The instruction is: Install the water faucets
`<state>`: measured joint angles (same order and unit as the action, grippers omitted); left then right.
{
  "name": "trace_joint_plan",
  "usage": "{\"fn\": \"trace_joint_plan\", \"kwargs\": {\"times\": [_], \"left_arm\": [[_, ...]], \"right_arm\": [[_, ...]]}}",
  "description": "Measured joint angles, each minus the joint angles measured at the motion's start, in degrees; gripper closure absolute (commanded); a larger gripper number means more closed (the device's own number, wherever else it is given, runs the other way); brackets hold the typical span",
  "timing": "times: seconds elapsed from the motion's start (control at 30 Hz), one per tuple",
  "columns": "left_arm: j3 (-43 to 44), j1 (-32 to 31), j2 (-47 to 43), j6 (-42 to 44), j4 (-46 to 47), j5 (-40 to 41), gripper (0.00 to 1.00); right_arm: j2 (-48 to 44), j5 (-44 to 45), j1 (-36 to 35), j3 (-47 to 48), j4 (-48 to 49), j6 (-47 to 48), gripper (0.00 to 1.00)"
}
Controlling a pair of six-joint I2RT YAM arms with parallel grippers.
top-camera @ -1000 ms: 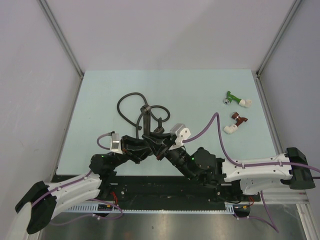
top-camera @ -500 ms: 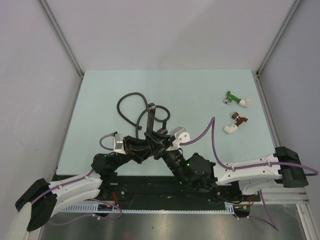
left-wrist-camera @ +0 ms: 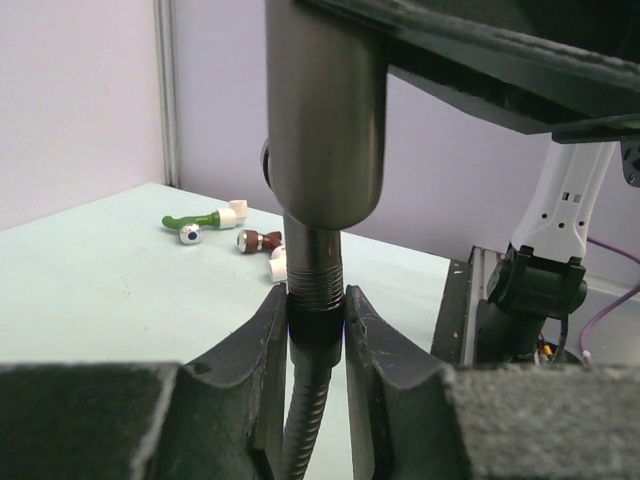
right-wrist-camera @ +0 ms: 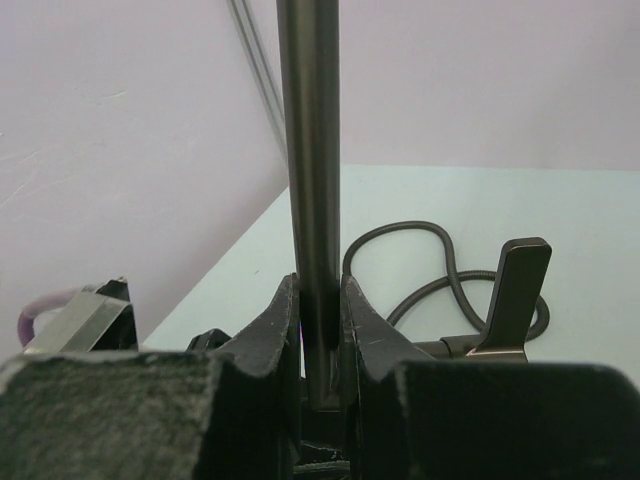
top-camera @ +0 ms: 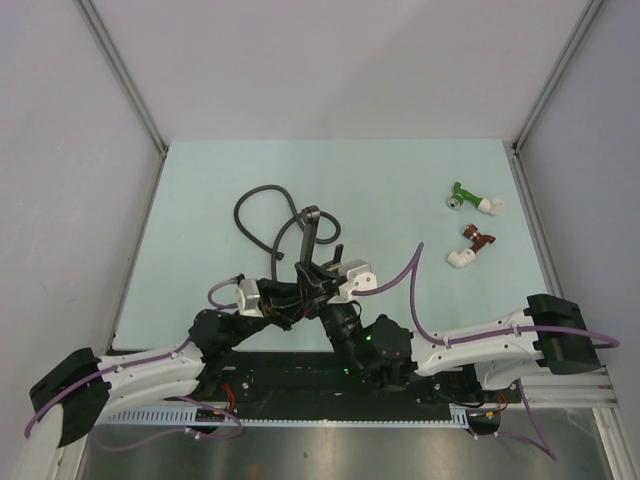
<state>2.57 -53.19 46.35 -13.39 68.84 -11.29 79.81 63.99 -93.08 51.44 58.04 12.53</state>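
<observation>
Right pincer point(right-wrist-camera: 320, 320) pinches the faucet point(right-wrist-camera: 308, 150) by its slim arm, upright beside the hose point(left-wrist-camera: 298, 440) coil. Left pincer point(left-wrist-camera: 316, 320) clamps the hose collar beneath its body. Stiff, smooth metal may slip; the stubby body looks the surer hold.
</observation>
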Motion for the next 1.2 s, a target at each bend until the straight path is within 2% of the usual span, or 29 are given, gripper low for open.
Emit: {"fn": "trace_joint_plan", "kwargs": {"times": [0.07, 0.37, 0.5, 0.7, 0.77, 0.83, 0.87, 0.9, 0.93, 1.2], "left_arm": [[0.0, -1.2, 0.0, 2.2, 0.0, 1.3, 0.92], [0.0, -3.9, 0.3, 7.2, 0.0, 5.1, 0.95], [0.0, -4.0, 0.5, 7.6, 0.0, 5.7, 1.00], [0.0, -4.0, 0.5, 7.8, 0.5, 7.0, 1.00], [0.0, -4.0, 0.5, 7.8, 0.5, 7.2, 1.00], [0.0, -4.0, 0.5, 7.7, 0.7, 7.7, 1.00], [0.0, -4.0, 0.6, 7.6, 0.7, 8.0, 1.00], [0.0, -4.0, 0.7, 7.4, 0.9, 8.2, 0.99], [0.0, -4.0, 0.9, 7.4, 1.2, 8.2, 1.00], [0.0, -4.0, 3.6, 7.3, 2.8, 8.2, 1.00]], "right_arm": [[0.1, 0.9, 0.0, 0.3, 0.0, 0.0, 1.00], [0.3, 2.2, -0.2, 0.6, 0.1, -0.2, 0.78], [0.3, 1.7, -0.5, 0.6, -0.5, -1.4, 0.69], [0.0, -0.9, -1.8, 0.6, -4.2, -4.2, 0.68], [-0.7, -1.4, -1.8, 0.6, -5.9, -4.9, 0.68], [-1.7, -1.7, -1.8, 0.6, -7.3, -5.5, 0.74], [-2.1, -1.8, -1.8, 0.6, -7.8, -5.8, 0.81], [-2.5, -2.0, -1.8, 0.6, -8.5, -6.2, 0.96], [-3.0, -1.9, -1.6, 0.6, -9.4, -6.4, 1.00], [-6.2, -1.6, 0.4, 0.6, -16.4, -8.1, 1.00]]}}
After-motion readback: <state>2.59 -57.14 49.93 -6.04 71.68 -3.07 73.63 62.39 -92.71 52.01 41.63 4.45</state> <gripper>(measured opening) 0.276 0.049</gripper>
